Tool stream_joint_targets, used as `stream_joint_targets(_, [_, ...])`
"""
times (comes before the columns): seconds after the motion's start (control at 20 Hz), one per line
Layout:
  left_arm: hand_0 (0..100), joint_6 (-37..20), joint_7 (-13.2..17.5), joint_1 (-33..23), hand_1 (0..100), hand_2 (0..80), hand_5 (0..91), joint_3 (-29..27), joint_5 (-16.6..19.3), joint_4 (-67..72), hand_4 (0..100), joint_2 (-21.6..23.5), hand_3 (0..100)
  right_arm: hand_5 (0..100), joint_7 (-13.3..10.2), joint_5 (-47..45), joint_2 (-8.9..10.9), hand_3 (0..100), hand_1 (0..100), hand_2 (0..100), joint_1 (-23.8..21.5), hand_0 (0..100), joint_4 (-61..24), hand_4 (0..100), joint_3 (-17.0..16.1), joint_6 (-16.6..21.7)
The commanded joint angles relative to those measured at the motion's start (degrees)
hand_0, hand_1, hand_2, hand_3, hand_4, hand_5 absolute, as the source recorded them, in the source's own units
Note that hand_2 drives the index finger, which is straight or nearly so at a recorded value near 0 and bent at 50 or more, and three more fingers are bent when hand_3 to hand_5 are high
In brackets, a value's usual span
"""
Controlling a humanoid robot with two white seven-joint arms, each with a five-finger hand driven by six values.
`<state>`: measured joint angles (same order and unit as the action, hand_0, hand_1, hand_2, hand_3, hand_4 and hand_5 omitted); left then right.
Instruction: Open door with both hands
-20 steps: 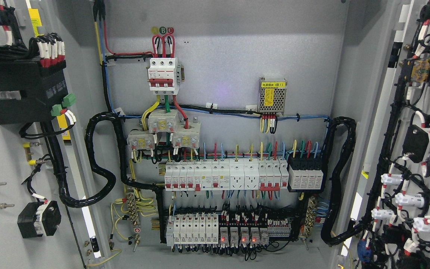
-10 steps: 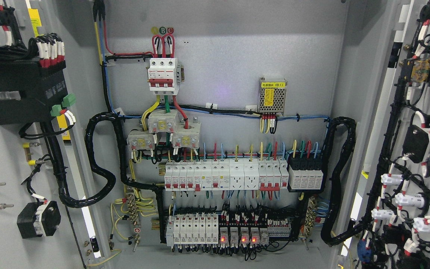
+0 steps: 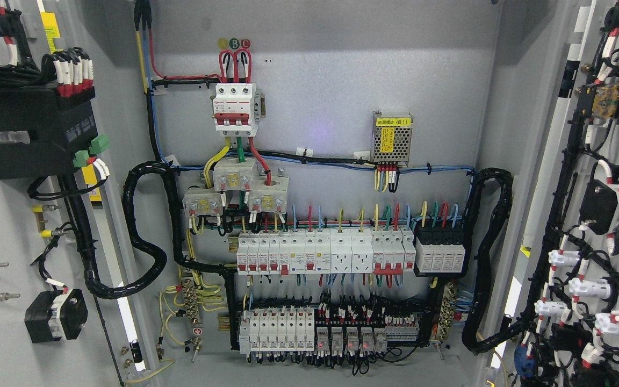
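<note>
An electrical cabinet stands with both doors swung wide. The left door [image 3: 3,322] shows its grey inner face at the picture's left, carrying a black module and wired parts. The right door [image 3: 599,48] shows its inner face at the right, hung with black cable looms and white-capped components. Between them the grey back panel [image 3: 331,80] is fully exposed. Neither of my hands nor any arm shows in the head view.
On the back panel sit a three-pole breaker [image 3: 236,107], a small power supply [image 3: 391,137], two rows of breakers [image 3: 320,252] and relays with red lamps [image 3: 344,339]. Thick black conduits [image 3: 143,236] loop from both doors into the cabinet.
The red relay lamps at the bottom row look dimmer now. Nothing else has moved.
</note>
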<state>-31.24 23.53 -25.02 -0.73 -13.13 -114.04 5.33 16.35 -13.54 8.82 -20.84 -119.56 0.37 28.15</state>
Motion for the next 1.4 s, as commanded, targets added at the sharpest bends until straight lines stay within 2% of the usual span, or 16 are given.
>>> stream_joint_targets(0.0, [12, 1.1, 0.0, 0.4, 56, 0.0, 0.0, -7.9, -5.0, -3.7, 0, 0.2, 0, 0, 0.0, -1.4, -2.14, 0, 50, 4, -0.3, 0, -0.3, 0, -3.9, 0.1])
stream_joint_targets(0.25, [12, 1.8, 0.0, -0.4, 56, 0.0, 0.0, -11.0, -8.1, -3.7, 0, 0.6, 0, 0, 0.0, -4.0, -2.22, 0, 50, 4, -0.5, 0, -0.3, 0, -5.2, 0.1])
stream_joint_targets(0.55, [12, 6.8, 0.0, -1.0, 56, 0.0, 0.0, -15.3, -16.2, -3.6, 0, 0.6, 0, 0, 0.0, -5.9, -3.10, 0, 50, 4, -1.6, 0, -0.3, 0, -7.6, 0.4])
stream_joint_targets(0.7, [12, 7.1, 0.3, -1.1, 56, 0.0, 0.0, -16.4, -17.0, -3.6, 0, 0.6, 0, 0, 0.0, -6.3, -3.45, 0, 50, 4, -1.7, 0, -0.3, 0, -8.9, 0.3])
stream_joint_targets(0.9, [12, 7.1, 3.3, -1.2, 56, 0.0, 0.0, -18.8, -17.4, -3.5, 0, 0.6, 0, 0, 0.0, -8.4, -4.33, 0, 50, 4, -1.7, 0, -0.2, 0, -10.9, 0.2])
stream_joint_targets(1.05, [12, 8.2, 5.2, -2.0, 56, 0.0, 0.0, -20.5, -21.9, -2.8, 0, 1.3, 0, 0, 0.0, -8.8, -4.42, 0, 50, 4, -1.7, 0, -0.2, 0, -13.0, 0.2])
stream_joint_targets(1.25, [12, 13.5, 5.6, -2.3, 56, 0.0, 0.0, -24.6, -29.4, 0.3, 0, 4.1, 0, 0, 0.0, -10.4, -4.95, 0, 50, 4, -1.7, 0, -0.1, 0, -15.4, 0.2])
stream_joint_targets(1.35, [12, 14.1, 6.6, -2.3, 56, 0.0, 0.0, -26.2, -30.7, 1.8, 0, 6.8, 0, 0, 0.1, -10.4, -4.95, 0, 50, 4, -1.6, 0, -0.1, 0, -16.0, 0.4])
